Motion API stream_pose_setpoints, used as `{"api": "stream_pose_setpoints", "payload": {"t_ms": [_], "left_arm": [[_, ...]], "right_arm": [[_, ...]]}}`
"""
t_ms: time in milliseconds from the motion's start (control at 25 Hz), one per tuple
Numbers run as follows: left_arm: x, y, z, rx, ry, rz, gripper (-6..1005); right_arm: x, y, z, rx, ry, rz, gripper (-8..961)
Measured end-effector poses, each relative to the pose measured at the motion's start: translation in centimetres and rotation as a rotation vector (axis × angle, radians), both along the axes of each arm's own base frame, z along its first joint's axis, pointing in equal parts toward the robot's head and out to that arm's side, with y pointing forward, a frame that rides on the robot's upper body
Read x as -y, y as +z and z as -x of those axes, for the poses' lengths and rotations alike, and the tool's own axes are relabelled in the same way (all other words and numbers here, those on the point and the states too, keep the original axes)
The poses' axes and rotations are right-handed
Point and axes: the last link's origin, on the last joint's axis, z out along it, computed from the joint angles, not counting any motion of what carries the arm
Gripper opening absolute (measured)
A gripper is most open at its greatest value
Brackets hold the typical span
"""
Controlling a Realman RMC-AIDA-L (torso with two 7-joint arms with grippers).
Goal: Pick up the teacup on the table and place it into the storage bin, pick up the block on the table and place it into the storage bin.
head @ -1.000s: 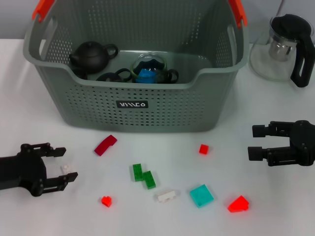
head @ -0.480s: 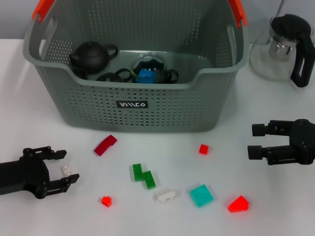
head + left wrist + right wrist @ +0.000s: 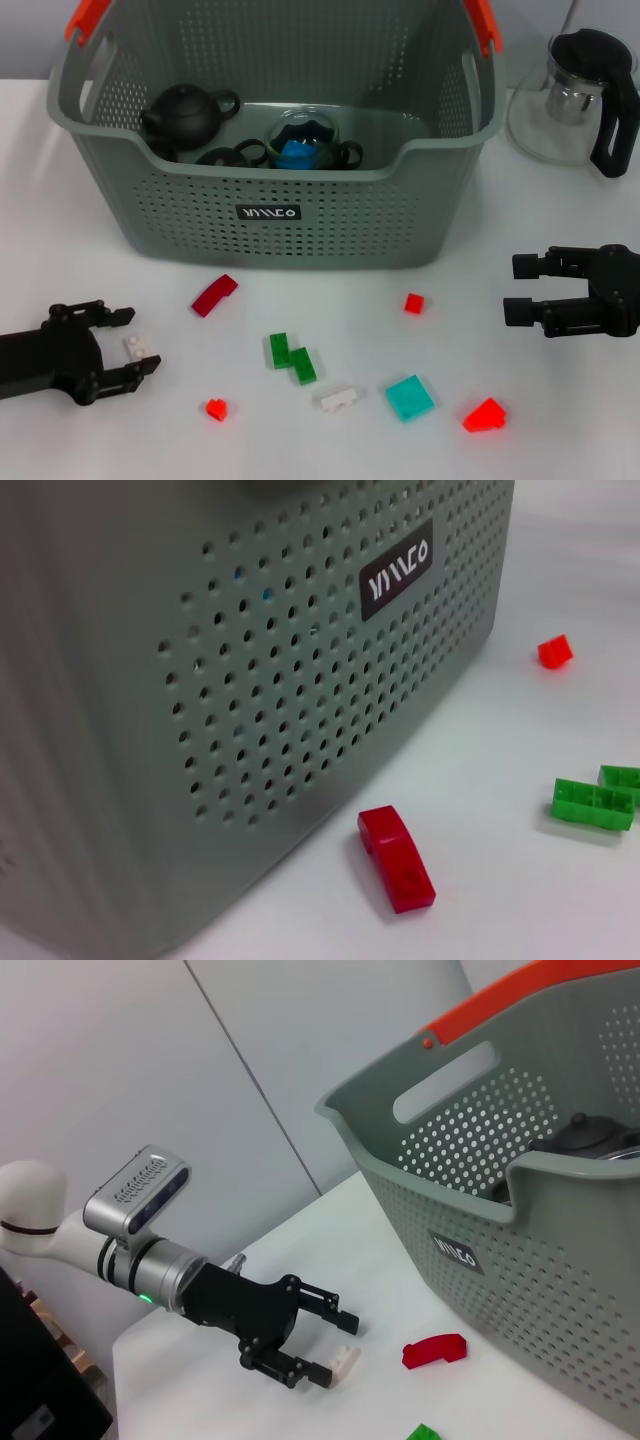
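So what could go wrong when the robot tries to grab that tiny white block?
The left gripper is open around the small white block, which is tiny and sits near one finger, so it might get nudged away or slip out when the gripper closes. Lifting it over the tall wall of the storage bin could also bump the rim.
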Motion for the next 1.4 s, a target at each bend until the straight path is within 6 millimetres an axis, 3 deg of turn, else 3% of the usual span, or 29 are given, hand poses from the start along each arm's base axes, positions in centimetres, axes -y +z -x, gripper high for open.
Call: {"api": "stream_pose_setpoints", "payload": {"t_ms": [360,720,880,960,1200,1400], "left_arm": [[-0.1,-0.3,0.2,-0.005,0.012,-0.004,688],[-0.2,-0.2,0.1,-0.018,-0.001,0.008,576],[-0.2,0.2,-0.2,-0.003,-0.004,0.005,460],[0.0,0.6,-0.6,0.029,-0.003,0.010,402],[0.2,4.0,-3.3,0.232,0.018,0.073,403],[-0.4,5.3,-6.3,0.489,-0.031,0.122,403]], "right_arm": [[0.0,0.0,0.0,0.000,-0.002,0.002,914],[0.1,0.0,-0.1,0.000,-0.004,0.002,915],[0.1,0.0,-0.1,0.000,-0.005,0.002,914],[0.1,0.0,-0.1,-0.001,-0.004,0.003,914],[0.1,0.0,0.0,-0.002,0.000,0.004,914],[0.0,0.0,0.1,-0.002,0.003,0.004,915]]}}
